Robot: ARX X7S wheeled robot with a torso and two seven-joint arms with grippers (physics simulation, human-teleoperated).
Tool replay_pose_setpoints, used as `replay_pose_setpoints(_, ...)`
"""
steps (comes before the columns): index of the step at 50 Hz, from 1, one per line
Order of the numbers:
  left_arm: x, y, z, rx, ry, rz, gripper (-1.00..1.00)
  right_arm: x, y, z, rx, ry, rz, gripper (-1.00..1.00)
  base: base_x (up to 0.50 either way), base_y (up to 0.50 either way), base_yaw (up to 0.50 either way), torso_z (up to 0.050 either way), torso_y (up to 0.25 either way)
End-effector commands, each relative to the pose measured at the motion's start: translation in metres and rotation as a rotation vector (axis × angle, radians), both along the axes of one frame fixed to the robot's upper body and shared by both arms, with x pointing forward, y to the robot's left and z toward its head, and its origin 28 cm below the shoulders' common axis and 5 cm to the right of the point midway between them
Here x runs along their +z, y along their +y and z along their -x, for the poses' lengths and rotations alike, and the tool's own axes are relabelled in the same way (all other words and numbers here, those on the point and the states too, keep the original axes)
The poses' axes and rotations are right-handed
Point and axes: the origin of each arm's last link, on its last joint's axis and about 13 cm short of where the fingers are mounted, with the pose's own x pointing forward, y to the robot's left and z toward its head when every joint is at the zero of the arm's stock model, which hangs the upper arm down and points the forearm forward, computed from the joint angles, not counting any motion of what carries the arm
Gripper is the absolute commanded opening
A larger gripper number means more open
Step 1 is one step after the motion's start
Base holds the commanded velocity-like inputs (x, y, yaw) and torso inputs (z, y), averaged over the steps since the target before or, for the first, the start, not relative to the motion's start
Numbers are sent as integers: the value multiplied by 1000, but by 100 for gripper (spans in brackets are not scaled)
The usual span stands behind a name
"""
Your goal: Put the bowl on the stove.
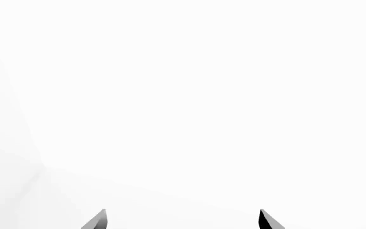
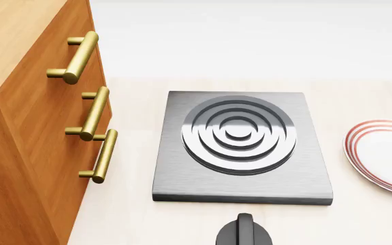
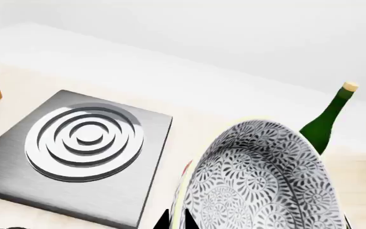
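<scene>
Right wrist view: the right hand (image 3: 177,220) is clamped on the bowl's (image 3: 259,181) rim, bowl tilted, stove (image 3: 75,157) ahead and below. Bowl looks stiff, glazed, breakable; rim grip could slip.

A simulated home kitchen counter.

A pale cream countertop (image 2: 203,224) carries a square brushed-metal stove (image 2: 240,148) with 1 round burner of raised concentric rings, and a small black round knob (image 2: 244,232) sits just in front of it. Beside the slab stands a wooden cabinet (image 2: 19,153) with 3 brass bar handles (image 2: 94,113) on its front. Tableware marks the place as domestic: a white plate with red rim rings (image 2: 383,153) lies on the counter, a patterned bowl (image 3: 259,181) fills the right wrist view, and a green glass bottle (image 3: 328,119) with a cork stands behind it. Plain white walls back the counter.
</scene>
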Motion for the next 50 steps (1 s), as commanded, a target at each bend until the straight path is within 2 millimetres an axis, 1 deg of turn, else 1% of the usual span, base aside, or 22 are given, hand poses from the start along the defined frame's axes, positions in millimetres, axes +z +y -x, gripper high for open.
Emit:
replay_pose_setpoints(1,0,2,0,23,-26,-3,100,47,24,-46,130,-68,86,-100,0,0,0,0,0)
replay_pose_setpoints(4,1,3,1,27,-29,-2,100,56,36,-63,181,-82,96,-100,0,0,0,0,0)
replay_pose_setpoints(9,1,3,1,27,-30,-1,100,64,48,-77,245,-120,56,-100,0,0,0,0,0)
replay_pose_setpoints(10,1,2,1,24,-30,-1,100,65,52,-83,242,-120,54,-100,0,0,0,0,0)
replay_pose_setpoints(20,1,2,1,27,-31,-1,100,66,76,-110,316,-137,36,-100,0,0,0,0,0)
replay_pose_setpoints(23,2,3,1,28,-33,-1,100,65,81,-117,337,-142,25,-100,0,0,0,0,0)
replay_pose_setpoints(26,2,3,1,29,-33,1,100,61,91,-124,371,-136,24,-100,0,0,0,0,0)
replay_pose_setpoints(34,2,4,2,30,-34,2,100,59,109,-133,447,-136,-8,-100,0,0,0,0,0)
replay_pose_setpoints(40,2,3,1,29,-33,0,100,57,117,-138,470,-145,-36,-100,0,0,0,0,0)
replay_pose_setpoints(47,3,3,1,30,-34,1,100,53,123,-140,485,-140,-54,-100,0,0,0,0,1)
replay_pose_setpoints(50,3,3,2,29,-34,0,100,51,124,-137,503,-144,-61,-100,0,0,0,0,0)
